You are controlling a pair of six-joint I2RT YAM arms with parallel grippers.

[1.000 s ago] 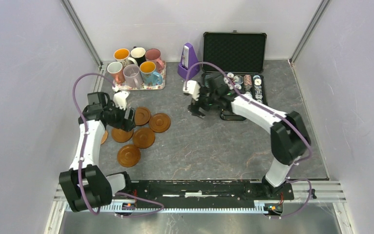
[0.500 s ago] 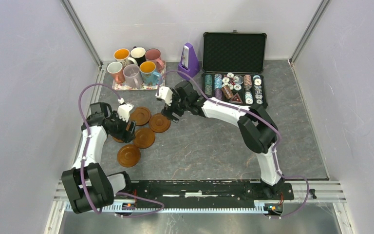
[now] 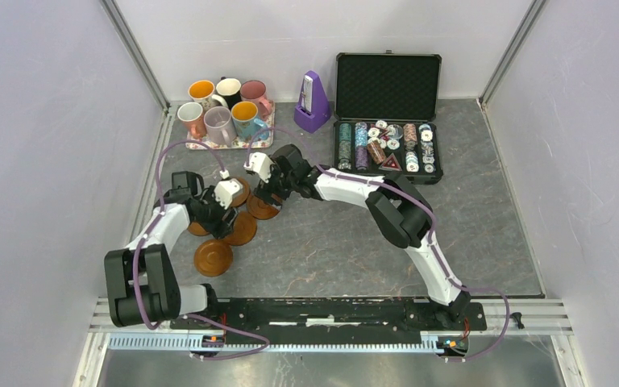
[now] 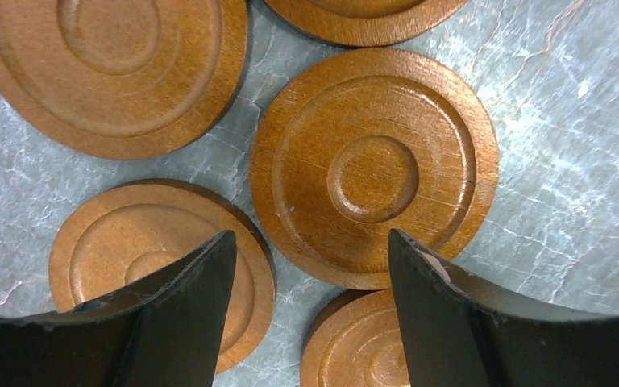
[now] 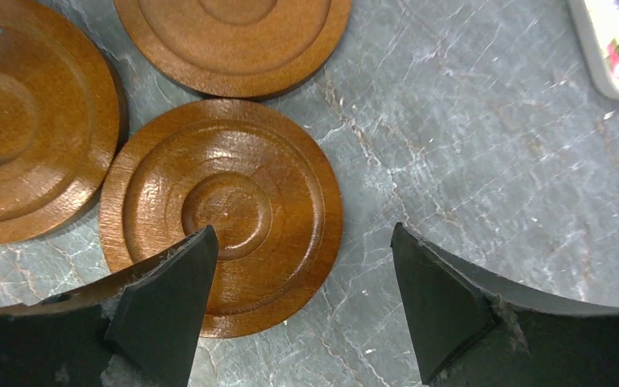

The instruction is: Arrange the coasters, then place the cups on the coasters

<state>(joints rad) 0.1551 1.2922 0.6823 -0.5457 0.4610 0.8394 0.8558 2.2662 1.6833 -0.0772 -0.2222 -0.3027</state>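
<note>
In front of the tray [image 3: 242,146], coasters [image 3: 213,256] lie clustered on the counter [image 3: 338,242]; cups [image 3: 220,125] sit on the tray. Left gripper [image 4: 310,238] and right gripper [image 5: 302,230] hover spread, empty. Arranging appears in hand; next, each should pinch one coaster.

I see open table [image 3: 346,250] right of the coasters [image 3: 213,256]; cups [image 3: 219,122], metronome [image 3: 314,101] and case [image 3: 387,76] block the far edge.
</note>
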